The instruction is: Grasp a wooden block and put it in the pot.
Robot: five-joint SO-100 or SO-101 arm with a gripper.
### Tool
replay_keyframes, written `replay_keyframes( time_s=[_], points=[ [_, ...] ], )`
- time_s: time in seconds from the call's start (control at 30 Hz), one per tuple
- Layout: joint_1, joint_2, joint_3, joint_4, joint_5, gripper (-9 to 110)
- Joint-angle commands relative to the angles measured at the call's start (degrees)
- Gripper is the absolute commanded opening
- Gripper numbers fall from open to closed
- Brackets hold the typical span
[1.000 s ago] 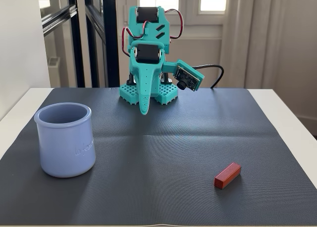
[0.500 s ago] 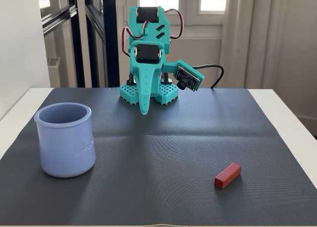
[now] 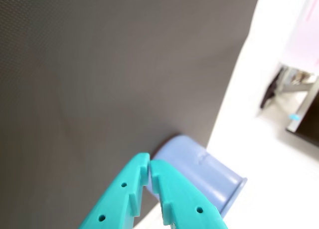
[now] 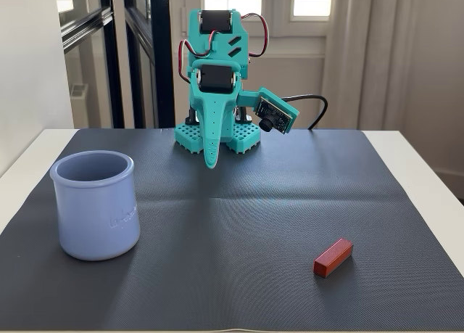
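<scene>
The reddish-brown wooden block [image 4: 333, 257] lies on the dark mat at the front right in the fixed view; it is out of the wrist view. The lavender-blue pot [image 4: 96, 204] stands upright at the front left of the mat and also shows in the wrist view [image 3: 209, 169] behind the fingertips. My teal gripper [image 4: 209, 161] hangs point-down near the arm's base at the back of the mat, far from both block and pot. Its jaws are shut and empty, tips touching in the wrist view [image 3: 149, 161].
The dark textured mat [image 4: 239, 217] covers most of the white table [image 4: 428, 173]. The arm's base [image 4: 217, 133] stands at the back edge with a black cable [image 4: 308, 101] behind it. Windows and a wall are behind the table.
</scene>
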Motion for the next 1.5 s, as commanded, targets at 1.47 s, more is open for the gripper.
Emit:
replay_keyframes(
  time_s=[1.47],
  points=[
    [-21.5,-74.2,-59.9,0.4,125.4,0]
  ],
)
